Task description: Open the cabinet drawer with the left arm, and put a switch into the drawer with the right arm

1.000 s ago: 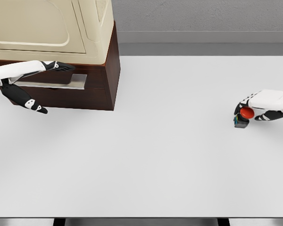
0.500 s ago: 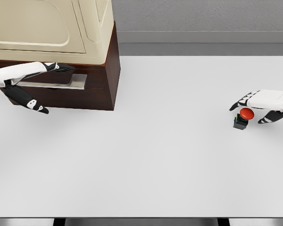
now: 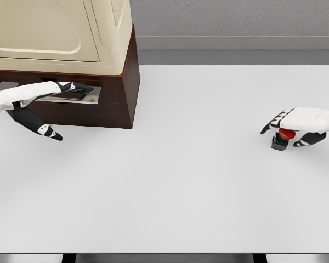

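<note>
Hovering spread-fingered over the switch [image 3: 280, 139], the right hand [image 3: 296, 125] held nothing (small, rigid, probably light; pinch its dark base); left hand [image 3: 44, 104] open at the drawer handle [image 3: 71, 94].

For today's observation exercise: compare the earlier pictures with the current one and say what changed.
The right hand has risen over the switch, its fingers spread rather than wrapped around it. The left hand slid slightly right along the drawer handle. Switch, cabinet and table stayed put.

1 cabinet [image 3: 60, 33], 1 drawer [image 3: 71, 107], 1 switch [image 3: 281, 139], 2 hands, 1 table [image 3: 181, 181]
</note>
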Robot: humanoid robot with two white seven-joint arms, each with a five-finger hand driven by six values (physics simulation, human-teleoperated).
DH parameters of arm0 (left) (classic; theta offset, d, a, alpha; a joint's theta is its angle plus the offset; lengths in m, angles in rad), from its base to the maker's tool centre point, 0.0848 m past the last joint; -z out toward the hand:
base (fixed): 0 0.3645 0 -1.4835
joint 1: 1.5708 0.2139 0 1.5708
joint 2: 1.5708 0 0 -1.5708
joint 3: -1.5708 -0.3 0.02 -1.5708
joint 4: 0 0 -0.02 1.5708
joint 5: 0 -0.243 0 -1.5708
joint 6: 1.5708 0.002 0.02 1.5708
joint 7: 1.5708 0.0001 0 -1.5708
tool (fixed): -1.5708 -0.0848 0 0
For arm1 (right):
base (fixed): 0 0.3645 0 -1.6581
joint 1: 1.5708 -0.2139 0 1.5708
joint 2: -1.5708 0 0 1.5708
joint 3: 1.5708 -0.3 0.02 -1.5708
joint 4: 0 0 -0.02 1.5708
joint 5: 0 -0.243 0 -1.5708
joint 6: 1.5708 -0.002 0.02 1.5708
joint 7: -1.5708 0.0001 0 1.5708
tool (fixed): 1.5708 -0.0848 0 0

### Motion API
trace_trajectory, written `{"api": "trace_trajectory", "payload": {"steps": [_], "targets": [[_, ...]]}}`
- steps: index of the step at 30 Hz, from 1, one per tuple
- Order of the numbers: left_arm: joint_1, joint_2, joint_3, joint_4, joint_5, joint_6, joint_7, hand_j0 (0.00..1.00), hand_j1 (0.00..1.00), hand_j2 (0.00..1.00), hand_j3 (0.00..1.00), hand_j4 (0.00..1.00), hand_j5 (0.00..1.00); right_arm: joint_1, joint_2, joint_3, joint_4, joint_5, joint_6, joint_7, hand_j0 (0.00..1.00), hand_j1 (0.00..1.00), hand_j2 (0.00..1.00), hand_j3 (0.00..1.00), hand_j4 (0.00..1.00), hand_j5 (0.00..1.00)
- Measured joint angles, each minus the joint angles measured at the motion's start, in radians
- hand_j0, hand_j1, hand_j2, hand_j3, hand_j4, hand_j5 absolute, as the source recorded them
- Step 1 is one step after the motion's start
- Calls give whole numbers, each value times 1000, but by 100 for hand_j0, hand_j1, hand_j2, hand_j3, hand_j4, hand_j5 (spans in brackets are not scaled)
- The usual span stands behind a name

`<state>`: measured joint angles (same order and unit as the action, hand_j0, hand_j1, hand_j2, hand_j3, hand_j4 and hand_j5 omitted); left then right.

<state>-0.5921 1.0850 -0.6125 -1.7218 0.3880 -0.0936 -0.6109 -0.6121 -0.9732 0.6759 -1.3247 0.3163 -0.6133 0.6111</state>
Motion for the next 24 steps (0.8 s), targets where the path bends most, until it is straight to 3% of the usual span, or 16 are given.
{"api": "trace_trajectory", "payload": {"steps": [19,24], "targets": [[0,4,32,7,-89,1,0,100,100,100,100,100,100,2,-6,3,0,-1,0,0,56,56,56,56,56,56],[14,8,35,0,-74,8,-3,100,100,100,100,100,100,2,-5,3,0,-12,0,0,53,53,53,53,53,53]]}}
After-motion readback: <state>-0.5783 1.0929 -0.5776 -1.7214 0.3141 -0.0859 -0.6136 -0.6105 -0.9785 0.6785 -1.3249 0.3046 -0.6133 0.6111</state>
